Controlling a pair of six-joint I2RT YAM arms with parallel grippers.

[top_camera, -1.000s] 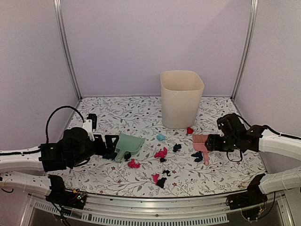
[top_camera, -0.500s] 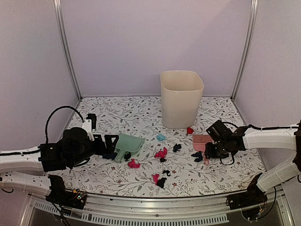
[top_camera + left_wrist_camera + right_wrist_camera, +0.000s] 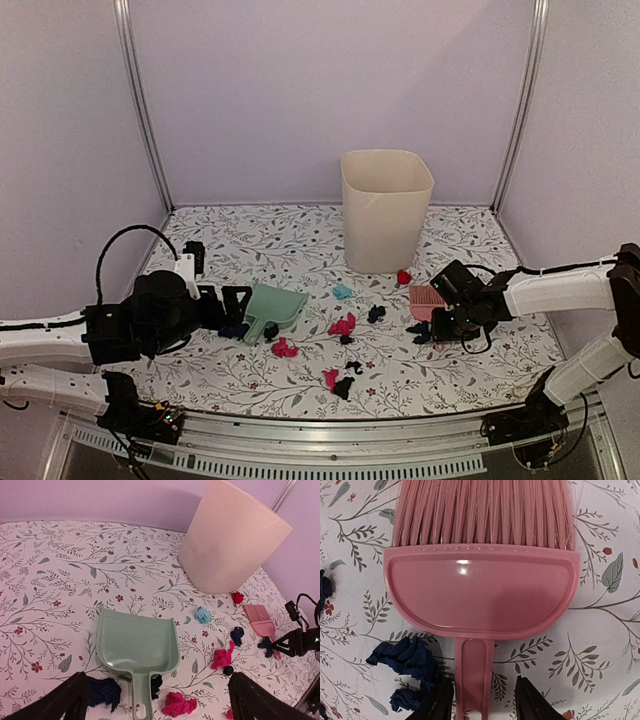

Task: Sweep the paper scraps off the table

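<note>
right gripper [image 3: 482, 696] part open, jaws straddling the pink brush [image 3: 482, 587] handle, not clamped; navy paper scraps [image 3: 405, 657] just beside that handle.

Brush [image 3: 482, 592] handle between right gripper [image 3: 482, 702] fingers.
Brush flat on table [image 3: 600, 645], bristles far; jaws apart, navy scrap [image 3: 405, 657] just left of handle.

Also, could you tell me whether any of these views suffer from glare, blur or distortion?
Top external: soft, even light, faint shadows, sharp. Left wrist: wide-angle bend makes the bin lean; the left fingers at the bottom are dark and soft. Right wrist: sharp, with a small glare spot on the brush.
</note>
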